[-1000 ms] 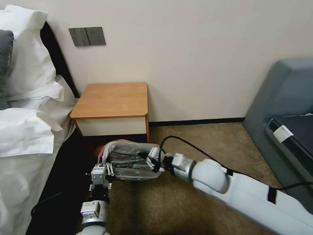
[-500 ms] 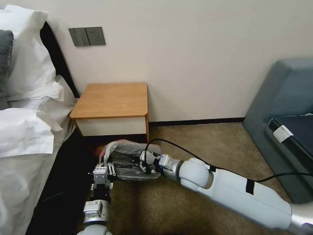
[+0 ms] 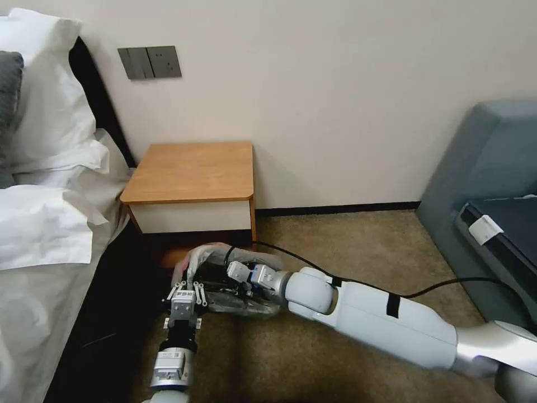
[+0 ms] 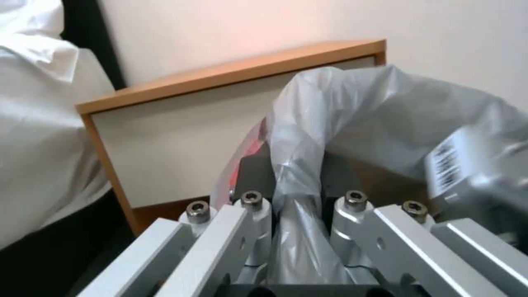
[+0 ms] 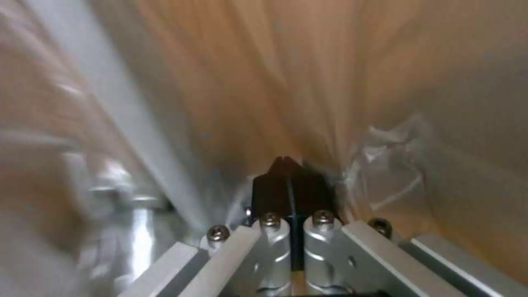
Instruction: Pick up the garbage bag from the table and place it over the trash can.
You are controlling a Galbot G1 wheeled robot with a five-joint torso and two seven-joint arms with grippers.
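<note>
in the head view, low centre of the frame, the garbage bag (image 3: 224,280) lies stretched sideways over the trash can (image 3: 193,263) below the counter (image 3: 193,170), with the left end effector (image 3: 183,291) at its near-left rim and the right end effector (image 3: 221,277) reaching in from the right; in the left wrist view the left end effector (image 4: 297,198) is clenched on a bunched fold of the garbage bag (image 4: 374,107) at frame centre; in the right wrist view the right end effector (image 5: 288,165) is pinched closed on the film low in the frame.
</note>
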